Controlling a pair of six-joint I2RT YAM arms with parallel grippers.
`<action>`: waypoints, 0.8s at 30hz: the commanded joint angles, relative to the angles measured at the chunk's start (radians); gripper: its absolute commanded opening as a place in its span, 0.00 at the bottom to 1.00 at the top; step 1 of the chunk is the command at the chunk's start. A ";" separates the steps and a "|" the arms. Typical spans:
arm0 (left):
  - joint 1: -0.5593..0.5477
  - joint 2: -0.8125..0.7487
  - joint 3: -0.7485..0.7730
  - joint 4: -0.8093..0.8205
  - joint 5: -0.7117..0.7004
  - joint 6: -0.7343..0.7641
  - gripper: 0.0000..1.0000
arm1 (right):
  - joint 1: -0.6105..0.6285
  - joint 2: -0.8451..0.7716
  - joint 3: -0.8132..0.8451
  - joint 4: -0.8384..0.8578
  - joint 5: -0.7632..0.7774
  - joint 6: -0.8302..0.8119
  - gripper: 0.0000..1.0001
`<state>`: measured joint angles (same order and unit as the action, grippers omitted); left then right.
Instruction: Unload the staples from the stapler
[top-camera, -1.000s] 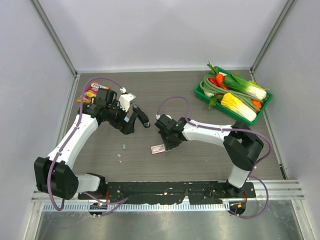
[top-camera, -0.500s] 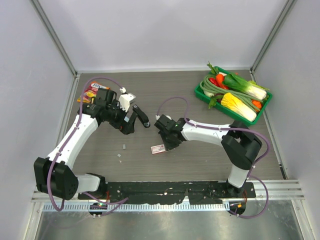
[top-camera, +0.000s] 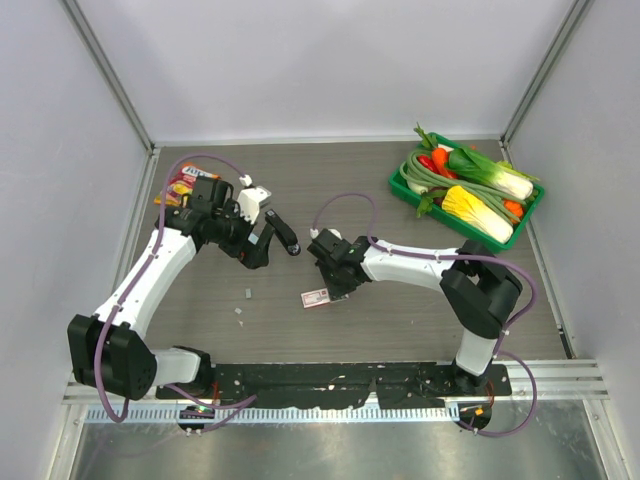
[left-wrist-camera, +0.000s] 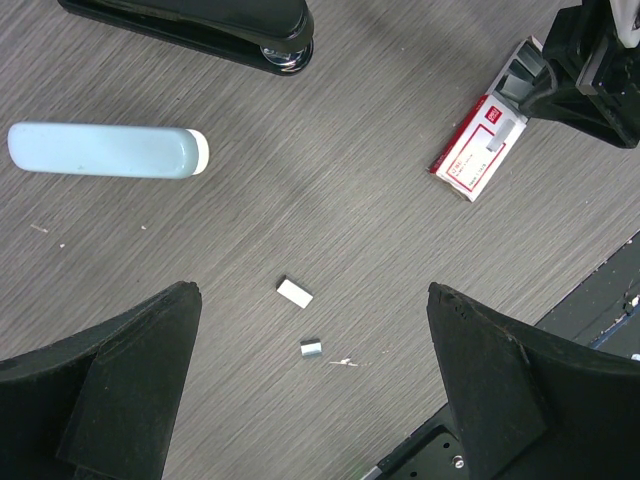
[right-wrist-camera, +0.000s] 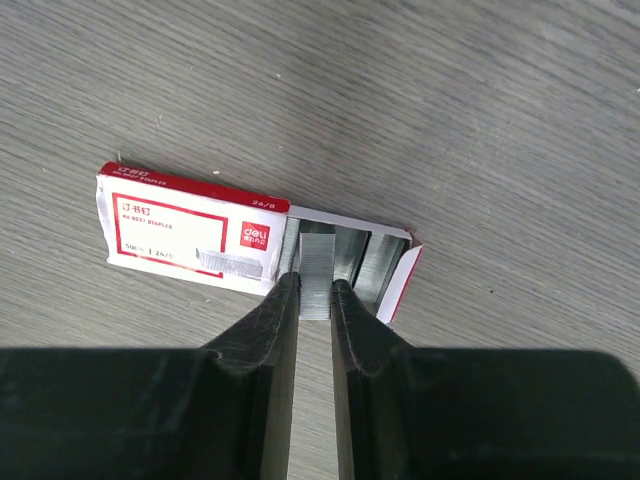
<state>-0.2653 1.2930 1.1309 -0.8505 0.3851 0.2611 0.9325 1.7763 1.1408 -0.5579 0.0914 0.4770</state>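
Two things lie in the left wrist view: a pale blue object (left-wrist-camera: 105, 150) at the left and the black stapler (left-wrist-camera: 200, 20) along the top edge. From above, the black stapler (top-camera: 283, 232) shows beside my left gripper (top-camera: 255, 240), which hides the pale blue object. That left gripper (left-wrist-camera: 312, 295) hangs open above two loose staples (left-wrist-camera: 295, 291) on the table (top-camera: 245, 293). My right gripper (right-wrist-camera: 313, 288) is shut on a silvery strip of staples (right-wrist-camera: 316, 262) at the open end of the red-and-white staple box (right-wrist-camera: 190, 230), also seen from above (top-camera: 315, 297).
A green tray (top-camera: 400, 186) full of vegetables stands at the back right. A red-and-yellow packet (top-camera: 180, 185) lies at the back left behind the left arm. The black base rail (top-camera: 330, 378) runs along the near edge.
The right arm has edged slightly to the left at the staple box. The left arm has not moved.
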 joint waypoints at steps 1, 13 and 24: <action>0.006 -0.029 0.001 0.004 0.018 -0.003 1.00 | 0.005 -0.017 0.033 0.038 0.037 0.005 0.19; 0.008 -0.029 -0.003 -0.002 0.018 0.001 1.00 | 0.005 -0.017 0.031 0.039 0.045 0.005 0.38; 0.008 -0.031 0.000 -0.005 0.035 -0.006 1.00 | 0.005 -0.113 0.010 0.036 0.073 0.037 0.30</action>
<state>-0.2653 1.2930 1.1305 -0.8509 0.3889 0.2615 0.9325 1.7519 1.1408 -0.5404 0.1207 0.4805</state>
